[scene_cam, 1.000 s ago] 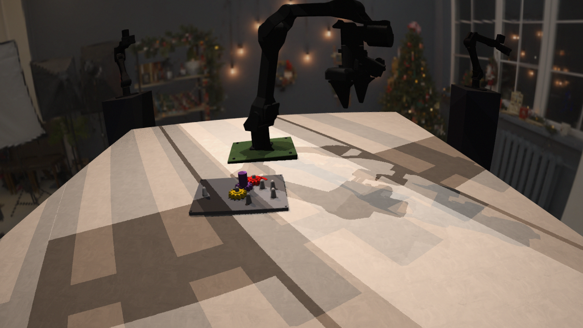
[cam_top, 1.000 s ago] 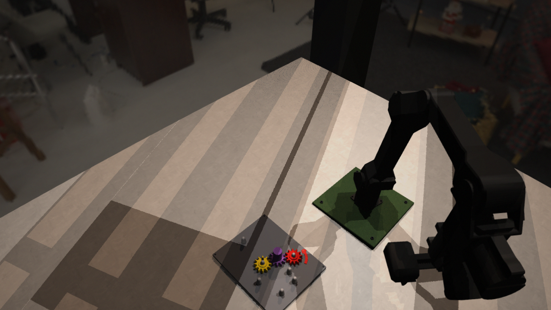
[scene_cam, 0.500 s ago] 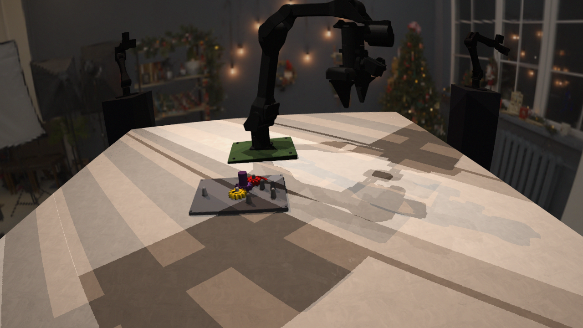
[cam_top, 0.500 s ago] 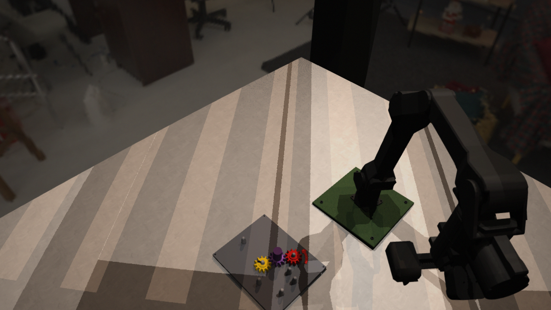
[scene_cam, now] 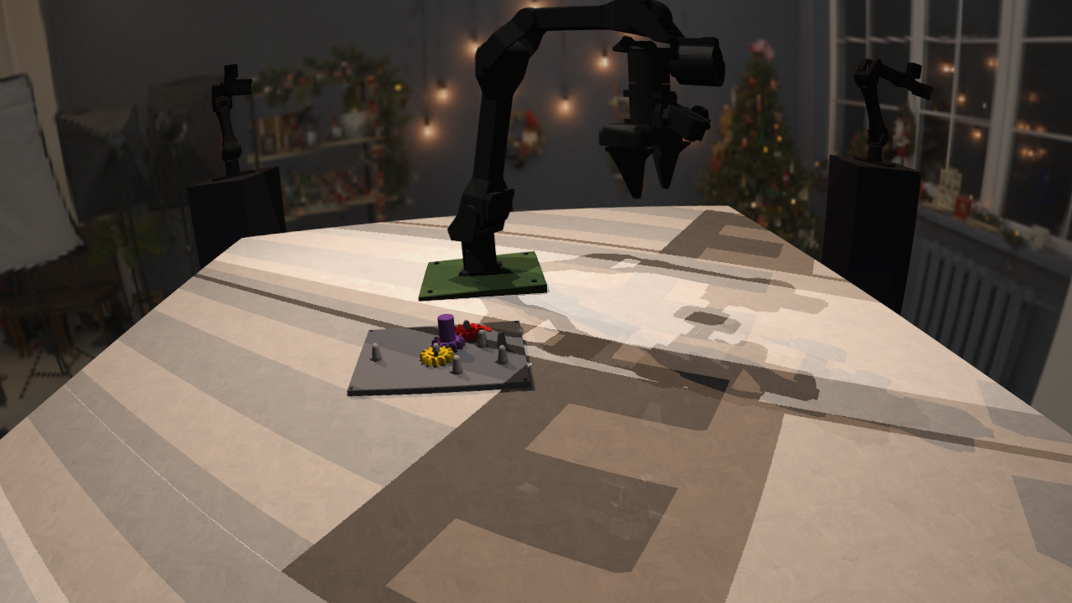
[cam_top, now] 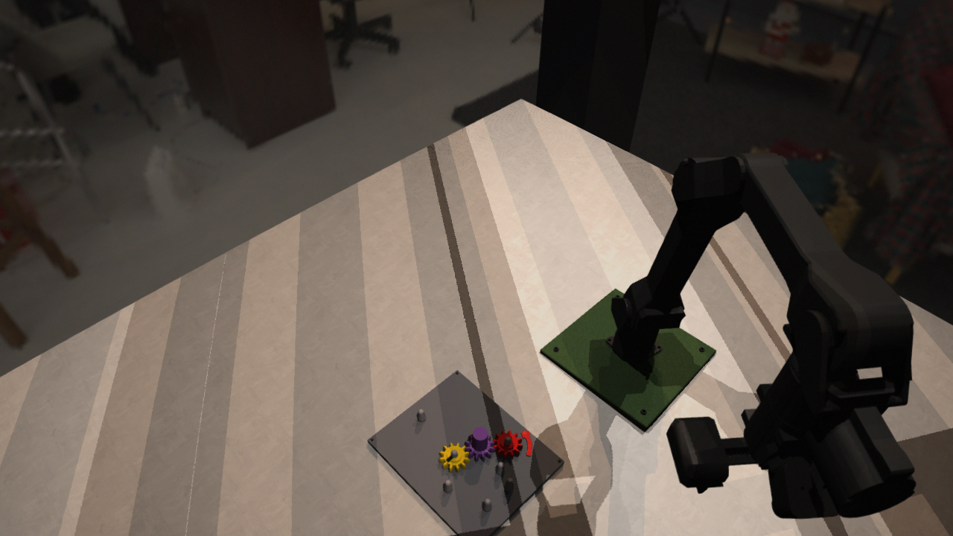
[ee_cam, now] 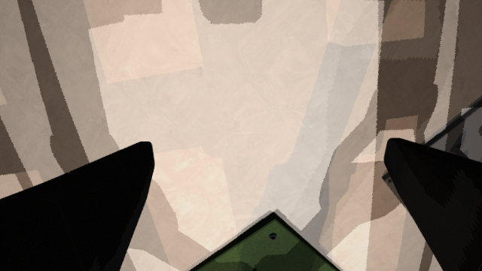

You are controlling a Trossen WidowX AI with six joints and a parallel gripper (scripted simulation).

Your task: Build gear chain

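Observation:
The grey board (cam_top: 406,450) (scene_cam: 400,380) carries the red gear (cam_top: 508,446) (scene_cam: 471,332) and the yellow gear (cam_top: 454,459) (scene_cam: 436,356). A purple gear (cam_top: 479,441) (scene_cam: 445,330) with a tall round handle sits between them. It looks flat, with its teeth against both. Several empty pegs stand on the board, such as the far-left peg (cam_top: 421,415) (scene_cam: 376,352). The red arrow (cam_top: 527,443) lies beside the red gear. My gripper (scene_cam: 650,192) (ee_cam: 272,151) is open and empty, high above the table and well to the side of the board. No loose gear shows on the table.
The green base plate (cam_top: 572,351) (scene_cam: 442,288) (ee_cam: 276,246) under the arm stands behind the grey board. The striped table (cam_top: 319,400) (scene_cam: 862,487) (ee_cam: 245,102) carries patterned shadows. Two other small arms on dark pedestals (scene_cam: 235,209) (scene_cam: 869,224) stand beyond the table.

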